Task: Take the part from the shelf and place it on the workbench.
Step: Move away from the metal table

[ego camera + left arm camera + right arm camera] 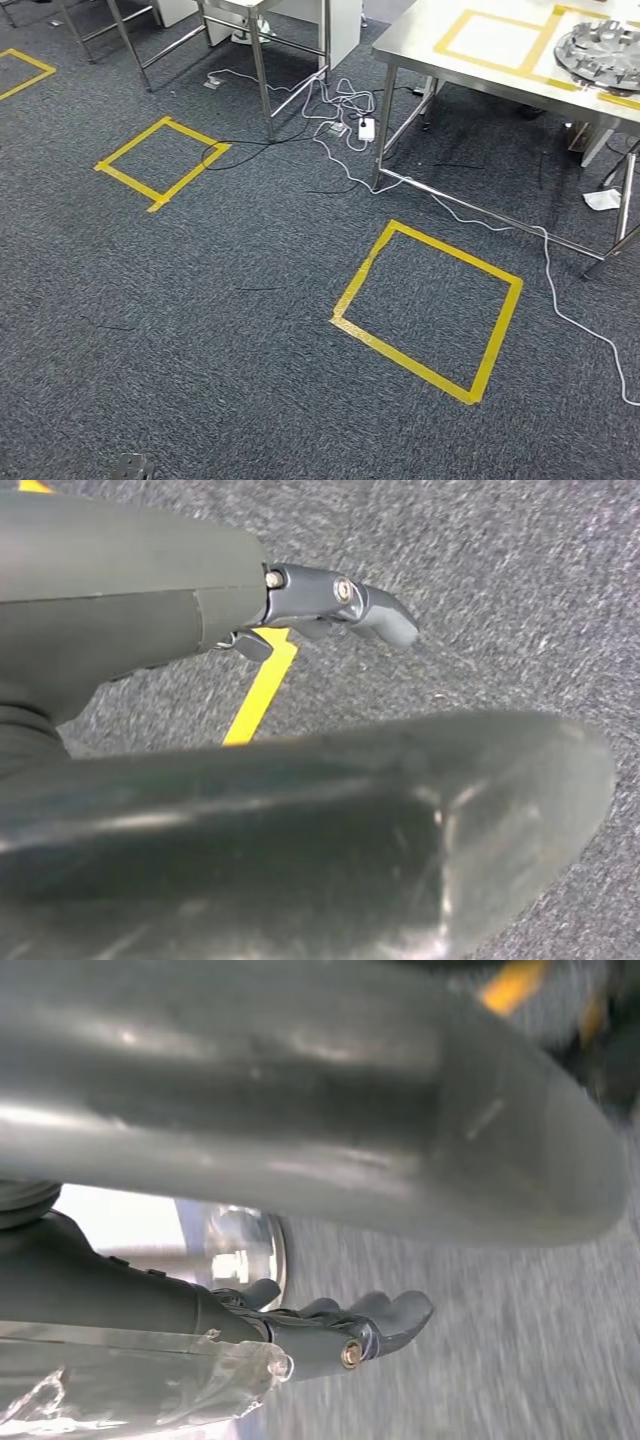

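Round metal part (602, 52) already sitting on the steel bench (423, 45), far right, beside a yellow tape outline (494, 42). Left robot hand (332, 605) hanging over grey carpet (226, 330), fingers stretched out, nothing held. Right robot hand (355, 1325) same deal, fingers straight, holding nothing. Yellow tape square (426, 310) on the floor near the bench.

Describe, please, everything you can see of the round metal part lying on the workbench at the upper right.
The round metal part is a silvery-grey disc with raised, vane-like ribs fanning around its face, seemingly cast or machined metal. It lies flat on the steel workbench, at the corner of a yellow tape rectangle, over the tape line. The picture's edge cuts off its right side. Nothing grips it.
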